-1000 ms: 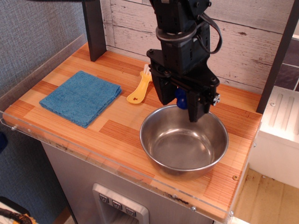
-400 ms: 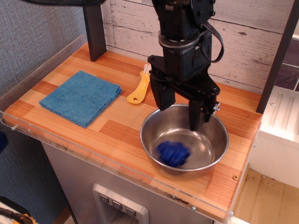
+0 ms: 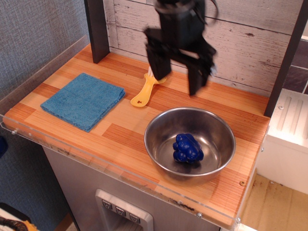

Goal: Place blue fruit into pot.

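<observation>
The blue fruit (image 3: 186, 148), a small glossy deep-blue bunch of grapes, lies on the bottom of the pot (image 3: 160, 124), a large shiny steel bowl at the front right of the wooden counter. My gripper (image 3: 175, 82) is open and empty. It hangs well above the pot's back rim, near the back wall, and looks blurred from motion. Its two black fingers (image 3: 194, 77) are spread wide apart.
A folded blue cloth (image 3: 83, 100) lies flat on the left of the counter. A yellow-handled utensil (image 3: 144, 93) lies behind the pot, partly under my gripper. A dark post (image 3: 96, 29) stands at the back left. A clear plastic lip runs along the counter's front edge (image 3: 120, 175).
My gripper opened over the pot and let the blue fruit drop into it. The fruit came to rest on the pot's bottom. The gripper then rose up and back.
</observation>
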